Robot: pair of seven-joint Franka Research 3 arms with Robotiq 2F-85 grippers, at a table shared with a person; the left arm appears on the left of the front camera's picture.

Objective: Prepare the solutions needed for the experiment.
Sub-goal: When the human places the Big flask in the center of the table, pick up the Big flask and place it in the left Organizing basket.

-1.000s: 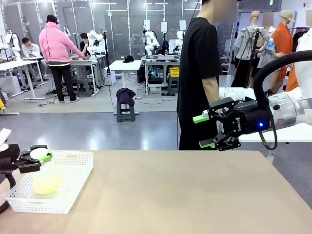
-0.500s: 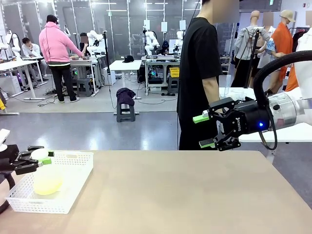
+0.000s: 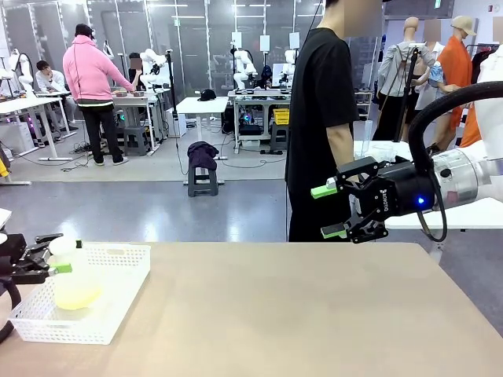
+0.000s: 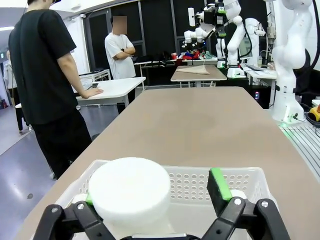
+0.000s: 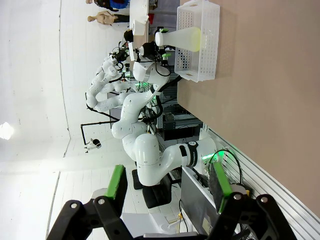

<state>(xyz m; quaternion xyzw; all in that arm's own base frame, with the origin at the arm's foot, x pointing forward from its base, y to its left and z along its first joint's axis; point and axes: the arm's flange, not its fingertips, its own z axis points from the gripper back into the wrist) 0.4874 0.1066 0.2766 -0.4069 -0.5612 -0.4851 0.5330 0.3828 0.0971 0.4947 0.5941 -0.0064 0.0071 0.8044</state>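
The solutions show as pale yellow-green liquid point(image 3: 76, 294) in the wide base of a frosted conical flask point(image 3: 72, 275), which stands upright in a white perforated basket point(image 3: 118, 292) at the table's front left. My left gripper point(image 3: 39, 257) is level with the flask's white cap point(image 4: 130, 192), open, its fingers either side of the cap and a gap showing at the green pad point(image 4: 219, 183). In the right wrist view the flask point(image 5: 184, 38) lies far off in the basket point(image 5: 205, 55). My right gripper point(image 3: 332, 210) hangs open and empty above the table's far right.
A person in a black shirt point(image 3: 318, 118) stands at the far edge, just behind the right gripper, arms down. The brown tabletop point(image 3: 283, 314) stretches bare from the basket to the right edge. Other tables and people are far behind.
My left gripper has opened off the flask's cap and drawn back slightly to the left. The flask stays in the basket. The right arm has not moved.
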